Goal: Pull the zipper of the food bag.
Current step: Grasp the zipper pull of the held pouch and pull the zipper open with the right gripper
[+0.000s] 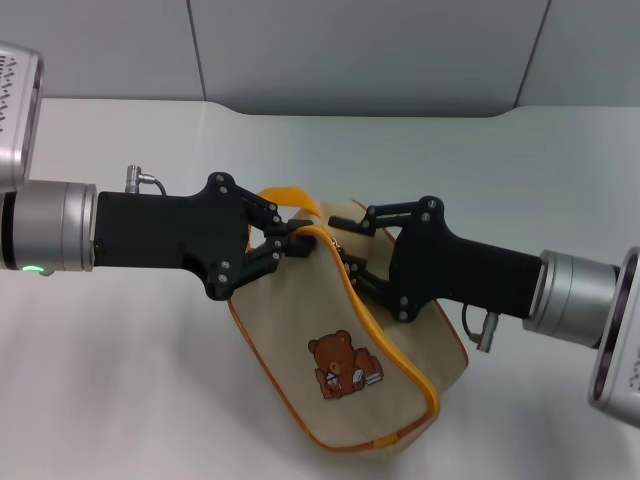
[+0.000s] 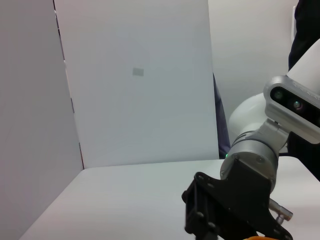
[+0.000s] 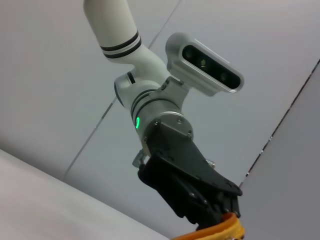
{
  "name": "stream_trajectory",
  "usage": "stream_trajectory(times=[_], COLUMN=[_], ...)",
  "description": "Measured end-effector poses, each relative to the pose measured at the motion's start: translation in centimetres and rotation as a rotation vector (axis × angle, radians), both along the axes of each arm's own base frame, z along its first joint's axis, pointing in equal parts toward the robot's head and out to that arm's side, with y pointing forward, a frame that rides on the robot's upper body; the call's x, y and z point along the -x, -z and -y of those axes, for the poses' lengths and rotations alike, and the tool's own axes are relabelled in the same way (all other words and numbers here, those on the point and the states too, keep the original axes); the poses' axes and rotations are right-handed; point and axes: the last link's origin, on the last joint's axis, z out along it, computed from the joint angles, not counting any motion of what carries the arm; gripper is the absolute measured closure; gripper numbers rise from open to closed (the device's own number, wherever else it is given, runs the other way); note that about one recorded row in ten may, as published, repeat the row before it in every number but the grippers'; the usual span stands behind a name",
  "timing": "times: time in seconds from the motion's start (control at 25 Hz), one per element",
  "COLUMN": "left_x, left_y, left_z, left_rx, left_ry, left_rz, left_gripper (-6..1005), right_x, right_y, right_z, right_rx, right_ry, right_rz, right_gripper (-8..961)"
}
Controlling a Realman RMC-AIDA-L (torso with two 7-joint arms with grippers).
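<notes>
both grippers, left (image 1: 290, 245) and right (image 1: 350, 268), flank the food bag (image 1: 350, 380).

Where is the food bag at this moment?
In the head view the food bag lies on the white table, near the centre, between the left hand and the right hand, which meet at its upper end.

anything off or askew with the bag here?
Yes: the food bag is tilted, bear side up, not sitting flat on the table. The left hand pinches its top corner by the orange handle; the right hand is at the zipper edge. No damage or spill shows.
</notes>
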Motion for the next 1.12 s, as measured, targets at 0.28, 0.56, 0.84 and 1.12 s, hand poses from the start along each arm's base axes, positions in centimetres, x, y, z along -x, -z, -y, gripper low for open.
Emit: stream_trajectory(times=[0.28,0.56,0.84,1.12], left_x=[0.3,0.5,1.7,3.2], left_y=[-0.1,-0.1,-0.3,-0.7], left_z=[0.2,0.2,-0.3,-0.4], left_rx=[-0.011,-0.019,-0.098,-0.159], left_ry=[-0.013,-0.019,-0.097,-0.168], left_rz=[0.018,0.020,0.031,0.032], left_gripper=[942,931,921,910], right_x=[0.0,-0.3,-3.1,-5.7], right_y=[0.3,0.3,-0.7,-2.8], right_z=[0.4,0.7,3.3,6.0], right_rx=[-0.011,0.001,0.033,0.141], right_ry=[-0.021,-0.020,0.022,0.101], right_rz=[0.000,0.005,-0.002,-0.012], right_gripper=[827,907,953,954])
